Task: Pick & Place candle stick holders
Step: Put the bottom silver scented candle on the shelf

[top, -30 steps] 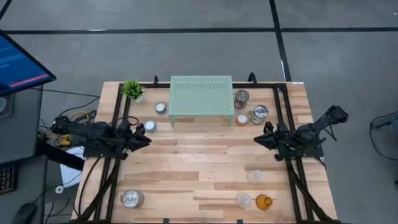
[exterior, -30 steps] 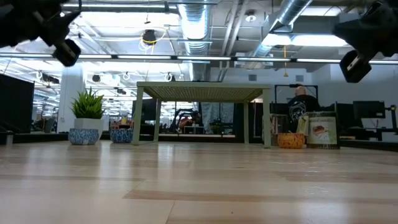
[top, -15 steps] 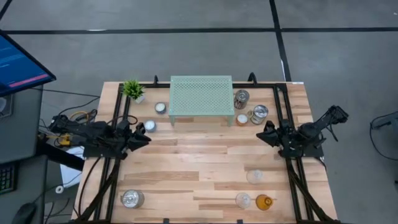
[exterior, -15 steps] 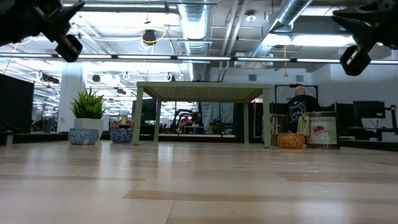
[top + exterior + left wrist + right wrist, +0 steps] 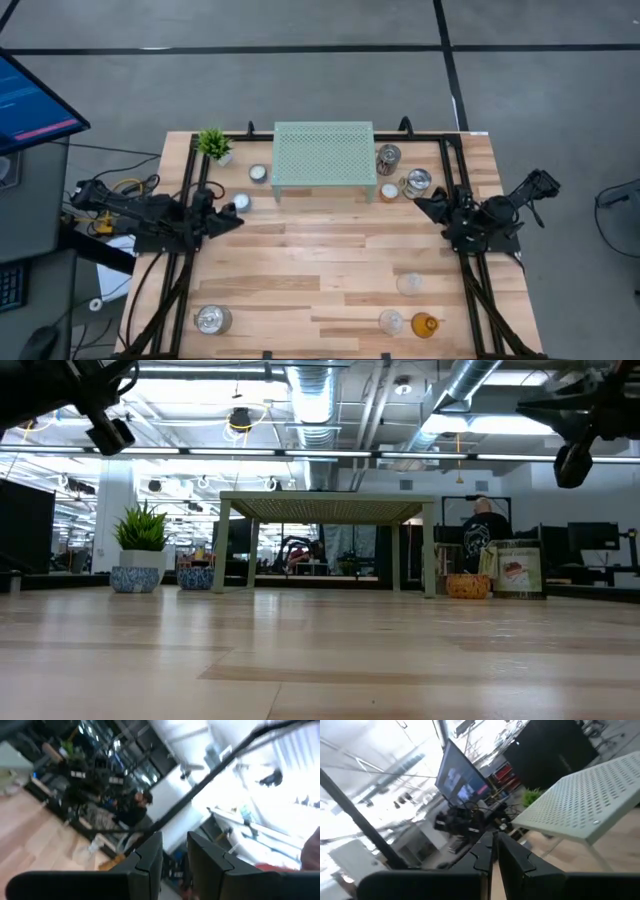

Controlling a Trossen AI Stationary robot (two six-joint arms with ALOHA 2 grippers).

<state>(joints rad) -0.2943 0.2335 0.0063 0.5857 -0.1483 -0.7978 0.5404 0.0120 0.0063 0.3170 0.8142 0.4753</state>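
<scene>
My left gripper (image 5: 238, 221) hangs above the table's left side, near a white tealight cup (image 5: 240, 202). Its fingers (image 5: 150, 855) are empty, with a narrow gap between them. My right gripper (image 5: 420, 202) hangs above the right side, shut and empty, pointing toward a silvery glass jar (image 5: 417, 181). Another silvery jar (image 5: 388, 157) and an orange tealight cup (image 5: 389, 192) stand beside the pale green mesh stand (image 5: 323, 160). Two clear glass cups (image 5: 409, 284) (image 5: 391, 322), an amber cup (image 5: 425, 324) and a third silvery jar (image 5: 212, 319) stand near the front edge.
A small green potted plant (image 5: 214, 143) stands at the far left corner, and a second white tealight cup (image 5: 258, 173) stands left of the mesh stand. Black frame rails (image 5: 186, 200) run along both table sides. The table's middle (image 5: 320, 250) is bare wood.
My right gripper has moved toward the table's far edge and turned toward the silvery jar by the mesh stand. My left gripper has risen a little. No object has moved.
</scene>
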